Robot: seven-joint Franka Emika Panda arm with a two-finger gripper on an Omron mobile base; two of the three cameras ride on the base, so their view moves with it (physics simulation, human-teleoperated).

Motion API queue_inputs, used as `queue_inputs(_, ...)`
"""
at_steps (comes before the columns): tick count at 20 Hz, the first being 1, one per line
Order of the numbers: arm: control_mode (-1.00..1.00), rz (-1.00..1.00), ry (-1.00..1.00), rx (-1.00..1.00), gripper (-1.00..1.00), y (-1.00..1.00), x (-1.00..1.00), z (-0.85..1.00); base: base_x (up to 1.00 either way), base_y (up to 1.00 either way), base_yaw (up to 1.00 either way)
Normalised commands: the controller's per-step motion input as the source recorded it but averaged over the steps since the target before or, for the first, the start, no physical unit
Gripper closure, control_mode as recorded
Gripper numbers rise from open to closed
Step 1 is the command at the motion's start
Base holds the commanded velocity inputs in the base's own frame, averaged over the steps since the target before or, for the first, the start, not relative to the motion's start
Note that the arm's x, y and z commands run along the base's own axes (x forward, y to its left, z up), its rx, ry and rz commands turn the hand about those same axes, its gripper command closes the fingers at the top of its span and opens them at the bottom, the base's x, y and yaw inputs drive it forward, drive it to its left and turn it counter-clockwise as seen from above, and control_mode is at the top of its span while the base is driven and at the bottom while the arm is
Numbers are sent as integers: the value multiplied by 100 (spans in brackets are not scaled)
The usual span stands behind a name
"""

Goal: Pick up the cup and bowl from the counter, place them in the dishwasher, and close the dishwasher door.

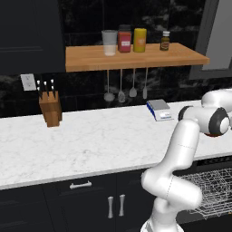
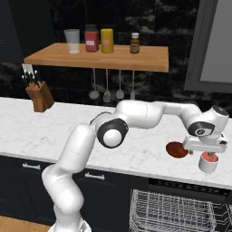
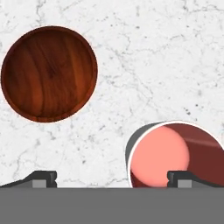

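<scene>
The pinkish-red cup [image 3: 175, 155] stands upright on the white marble counter [image 3: 131, 65], near its front edge [image 2: 213, 179]. The red-brown bowl [image 3: 49, 73] sits just to the cup's left [image 2: 176, 149]. My gripper [image 2: 205, 153] hangs open right above the cup [image 2: 208, 164], pointing down. In the hand view one fingertip [image 3: 183, 177] lies over the cup's mouth, while the other [image 3: 41, 177] is over bare marble; nothing is held. Below the counter the dishwasher [image 2: 181, 186] is open, its grey wire rack [image 2: 172, 210] pulled out, also seen lower right [image 1: 213, 190]. Its door is hidden from me.
A knife block [image 1: 50, 108] stands at the back left of the counter and a small scale [image 1: 159, 110] at the back. The wooden shelf [image 2: 97, 56] above carries a tumbler, jars and a bottle, with utensils [image 2: 106, 93] hanging under it. Black cabinets [image 1: 90, 201] sit left of the dishwasher.
</scene>
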Motion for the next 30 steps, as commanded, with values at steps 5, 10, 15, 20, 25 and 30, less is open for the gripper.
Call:
queue_inputs(5, -100, -10, 0, 0, -100, -3, 13, -19, 0, 0, 0)
queue_inputs(10, -100, -2, 0, 0, -100, -9, 28, -3, 0, 0, 0)
queue_inputs(15, -100, 0, 0, 0, -100, -24, 19, 0, 0, 0, 0)
queue_inputs(20, -100, 0, 0, 0, -100, -42, 2, -1, 0, 0, 0)
queue_inputs(25, -100, 0, 0, 0, -100, -33, -12, -2, 0, 0, 0)
queue_inputs(30, -100, -4, 13, -1, 100, -8, -52, -31, 0, 0, 0)
